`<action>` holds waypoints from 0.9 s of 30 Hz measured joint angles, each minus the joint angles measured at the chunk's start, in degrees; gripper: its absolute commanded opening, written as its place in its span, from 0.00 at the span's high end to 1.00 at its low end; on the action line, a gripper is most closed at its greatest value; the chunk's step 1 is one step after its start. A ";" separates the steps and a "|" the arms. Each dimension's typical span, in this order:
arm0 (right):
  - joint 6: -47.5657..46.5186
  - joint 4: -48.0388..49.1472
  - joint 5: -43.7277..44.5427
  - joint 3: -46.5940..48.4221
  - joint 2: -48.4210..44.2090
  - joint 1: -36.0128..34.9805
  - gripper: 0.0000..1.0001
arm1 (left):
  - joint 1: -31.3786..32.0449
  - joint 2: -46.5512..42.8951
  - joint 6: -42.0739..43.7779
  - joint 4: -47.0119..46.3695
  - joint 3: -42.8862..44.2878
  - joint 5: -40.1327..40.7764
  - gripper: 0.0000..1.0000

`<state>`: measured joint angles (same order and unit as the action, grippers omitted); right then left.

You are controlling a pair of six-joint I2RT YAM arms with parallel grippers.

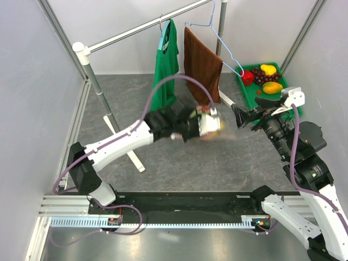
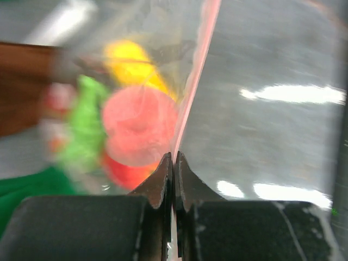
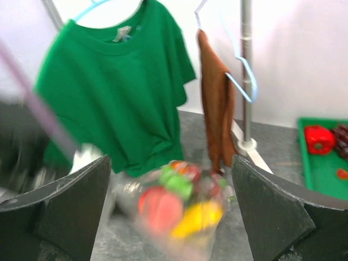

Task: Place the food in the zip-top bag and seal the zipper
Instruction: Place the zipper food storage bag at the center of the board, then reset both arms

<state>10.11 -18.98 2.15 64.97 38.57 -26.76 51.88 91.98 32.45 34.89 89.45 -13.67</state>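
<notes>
clear zip-top bag [image 2: 163, 32] of red, yellow, green food [image 2: 140, 125], left fingers [image 2: 159, 185] pinching zipper [image 2: 198, 70], right fingers [image 3: 70, 201] apart

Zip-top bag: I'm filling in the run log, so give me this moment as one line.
zip-top bag: food inside | left hand: shut on zipper | right hand: open, off the bag | seal: cannot tell

Green shirt [image 1: 165, 65] and brown towel [image 1: 200, 68] on metal rail [image 1: 136, 30]
</notes>
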 measured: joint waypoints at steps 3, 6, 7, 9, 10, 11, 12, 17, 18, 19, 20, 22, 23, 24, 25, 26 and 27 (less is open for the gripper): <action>-0.04 -1.86 2.51 0.00 0.00 0.00 0.02 | 5.27 -1.03 -3.21 -0.35 -8.57 -2.12 0.87; -0.15 -3.17 3.52 -1.16 -0.61 0.00 0.02 | 7.54 -0.20 -7.19 -0.26 -13.75 -4.24 0.76; -0.26 -3.48 3.69 -1.77 -0.92 0.00 0.02 | 7.69 0.24 -8.24 -0.28 -14.45 -4.70 0.71; -0.48 -4.79 3.74 -3.04 -1.38 0.00 0.02 | 7.72 1.25 -10.82 -0.33 -15.17 -5.68 0.51; -0.70 -5.60 3.67 -3.56 -1.40 0.00 0.02 | 7.72 1.55 -12.07 -0.35 -15.23 -6.14 0.39; -0.87 -6.93 3.54 -3.98 -1.22 0.00 0.02 | 7.69 1.60 -13.68 -0.33 -15.28 -6.73 0.26; -0.94 -7.82 3.45 -4.11 -0.94 0.00 0.02 | 7.69 1.49 -14.34 -0.46 -15.28 -7.43 0.17; -1.36 -12.59 1.70 -4.20 1.03 0.00 0.02 | 7.89 -1.79 -17.44 1.16 -13.51 -9.40 0.00; -1.42 -13.18 1.14 -4.20 1.22 0.00 0.02 | 7.89 -2.58 -17.66 2.93 -11.47 -9.35 0.00; -1.53 -13.64 0.59 -4.20 1.44 0.00 0.02 | 7.87 -3.08 -17.66 4.61 -8.66 -9.33 0.00; -1.57 -13.92 0.02 -4.20 1.55 0.00 0.02 | 7.72 -3.56 -17.66 6.03 -5.20 -9.20 0.00; -1.79 -14.80 -1.97 -4.20 1.81 0.02 0.02 | 6.91 -4.59 -17.64 8.98 3.34 -9.18 0.00; -1.99 -15.06 -2.73 -4.20 1.90 0.04 0.02 | 6.49 -5.25 -17.62 9.35 6.01 -9.18 0.00; -2.23 -15.26 -3.43 -4.20 1.97 0.07 0.02 | 5.70 -6.19 -17.62 9.94 8.92 -9.11 0.00; -2.56 -15.41 -4.11 -4.20 2.01 0.11 0.02 | 4.74 -7.39 -17.62 10.34 11.19 -8.96 0.00; -2.93 -15.47 -4.87 -4.20 2.08 0.13 0.02 | 3.65 -8.79 -17.62 10.64 12.76 -8.90 0.00; -3.34 -15.50 -5.38 -4.20 2.21 0.15 0.02 | 2.08 -10.29 -17.59 10.99 13.81 -8.87 0.00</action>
<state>6.76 -34.48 -3.22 60.77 40.77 -26.61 53.95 81.69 14.85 45.89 103.26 -22.55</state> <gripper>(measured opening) 0.979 0.994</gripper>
